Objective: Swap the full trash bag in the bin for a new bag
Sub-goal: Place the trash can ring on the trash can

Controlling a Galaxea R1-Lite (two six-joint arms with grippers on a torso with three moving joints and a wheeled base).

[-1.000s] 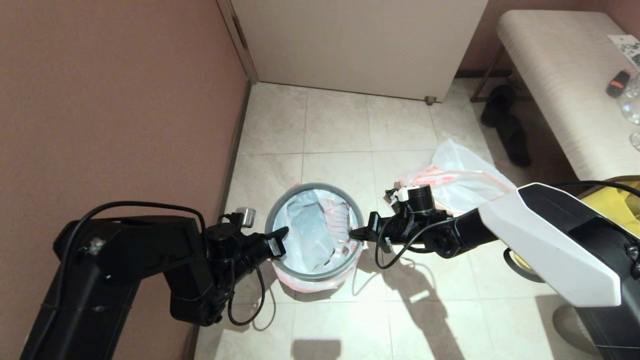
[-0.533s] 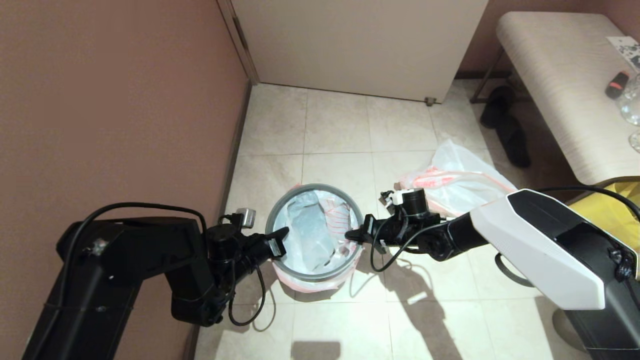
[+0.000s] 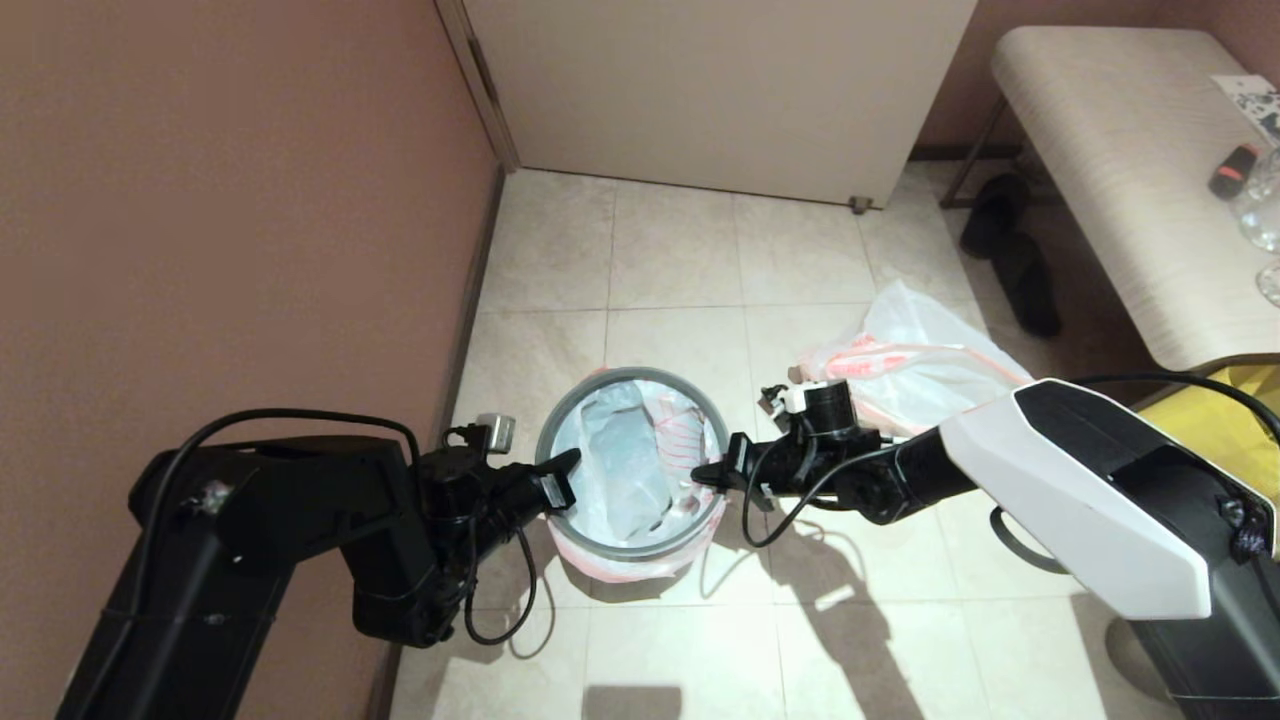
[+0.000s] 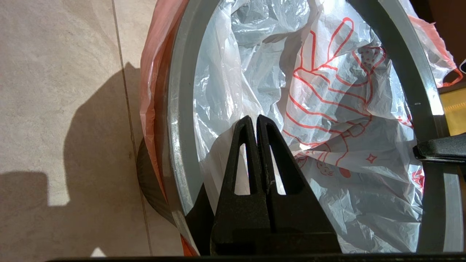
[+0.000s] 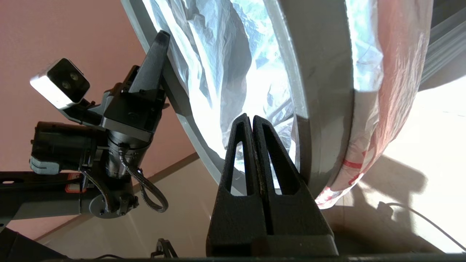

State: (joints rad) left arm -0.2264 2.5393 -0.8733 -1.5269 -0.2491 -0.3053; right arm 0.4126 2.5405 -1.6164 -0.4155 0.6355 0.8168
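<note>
The bin (image 4: 145, 174) stands on the tiled floor, its black side showing under the grey hoop rim (image 3: 640, 373) (image 4: 178, 127) (image 5: 320, 72). The new bag (image 3: 625, 460) (image 4: 327, 91) lines it, crumpled white plastic with red print, its pink hem hanging outside the hoop. My left gripper (image 3: 572, 458) (image 4: 256, 118) is shut, tips over the hoop's left side above the plastic. Opposite it, my right gripper (image 3: 697, 474) (image 5: 252, 117) is shut over the hoop's right side. The full trash bag (image 3: 920, 360) lies puffed up on the floor to the right; what is inside cannot be made out.
A brown wall runs close along the left and a pale door (image 3: 720, 90) closes the back. A padded bench (image 3: 1120, 150) stands at the right with black slippers (image 3: 1010, 250) beside it. A yellow bag (image 3: 1235, 420) shows behind my right arm.
My right gripper has come down slightly over the hoop's right side. My left arm shifted slightly right. Both stayed shut.
</note>
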